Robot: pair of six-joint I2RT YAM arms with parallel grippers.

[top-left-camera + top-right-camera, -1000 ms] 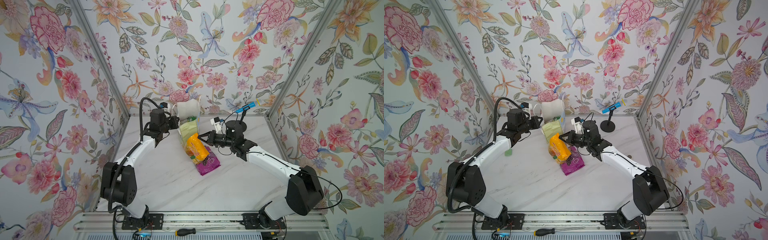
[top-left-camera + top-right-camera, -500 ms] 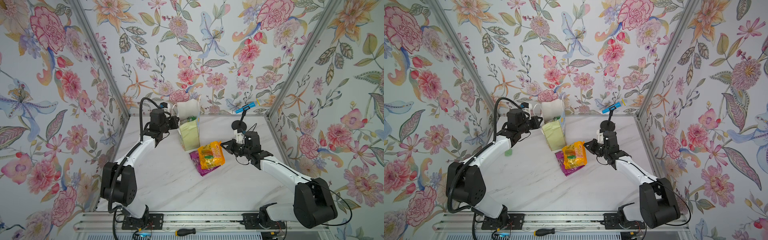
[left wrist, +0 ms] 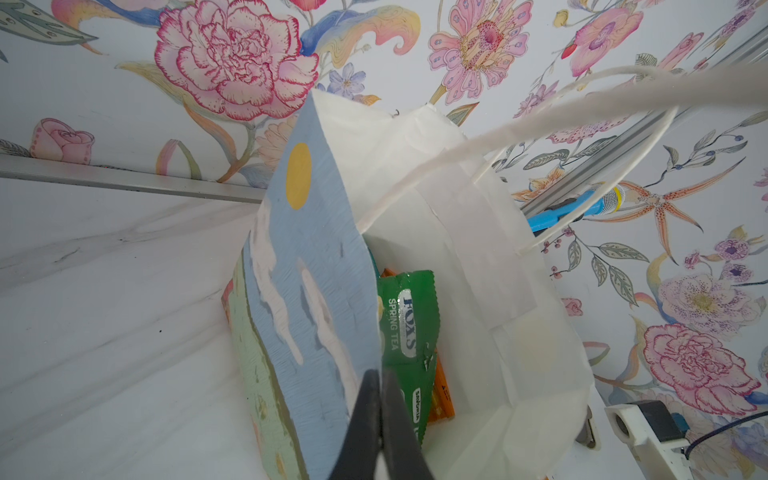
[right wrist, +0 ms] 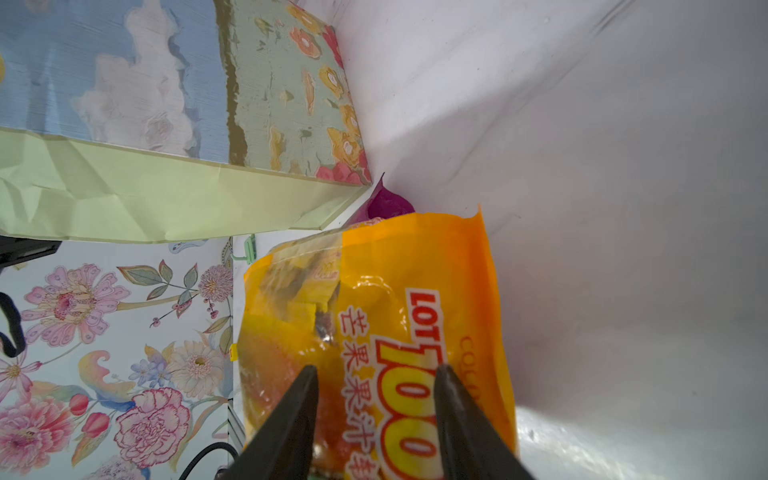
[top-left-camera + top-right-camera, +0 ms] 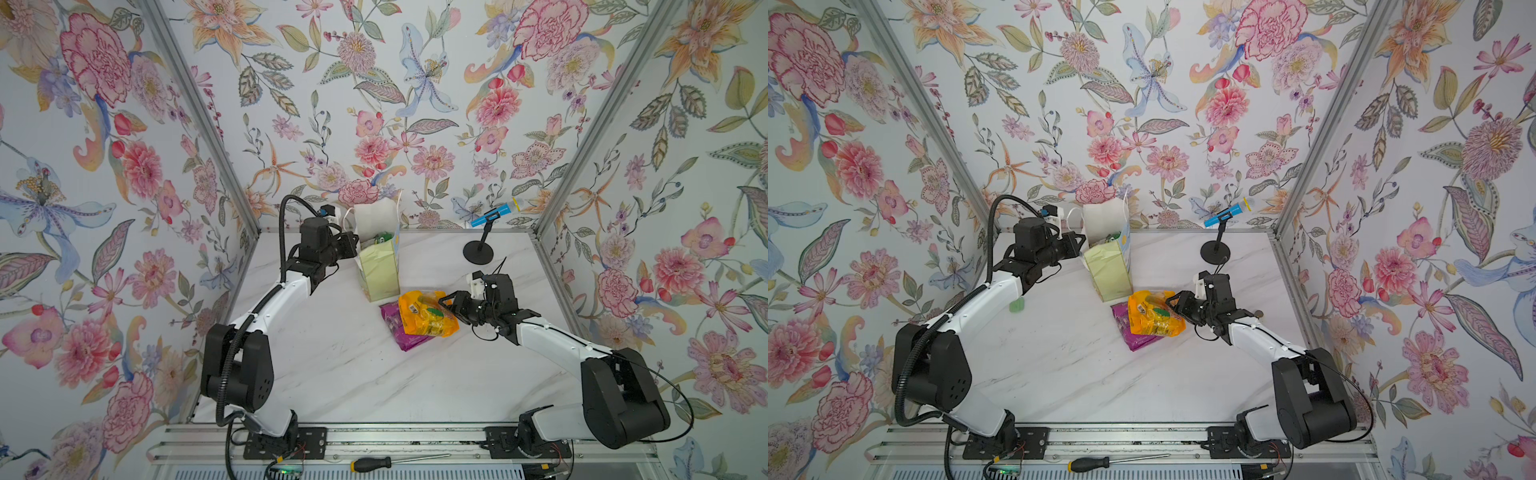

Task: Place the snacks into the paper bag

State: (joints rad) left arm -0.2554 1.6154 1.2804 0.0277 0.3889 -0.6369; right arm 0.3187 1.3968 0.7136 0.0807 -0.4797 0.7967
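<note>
The paper bag (image 5: 380, 270) (image 5: 1111, 270) stands upright at the back of the table. My left gripper (image 5: 353, 245) (image 3: 380, 376) is shut on the rim of its blue printed face. Inside the paper bag (image 3: 457, 249) a green FOX'S packet (image 3: 409, 316) stands in front of an orange one (image 3: 440, 390). In front of the bag an orange-yellow packet (image 5: 428, 320) (image 5: 1154, 318) (image 4: 374, 291) lies on a purple packet (image 5: 395, 330) (image 4: 388, 205). My right gripper (image 5: 446, 305) (image 4: 376, 374) is at the orange-yellow packet's right end. Its jaws stand apart over the packet, open.
A blue microphone on a black round stand (image 5: 478, 251) is at the back right. A small green clip (image 5: 1016, 306) lies beside the left arm. A screwdriver (image 5: 370, 463) rests on the front rail. Floral walls close in the table on three sides.
My right gripper drew the orange-yellow packet away from the bag to the right, laid it on the purple packet and opened its jaws. The left arm has not moved.
</note>
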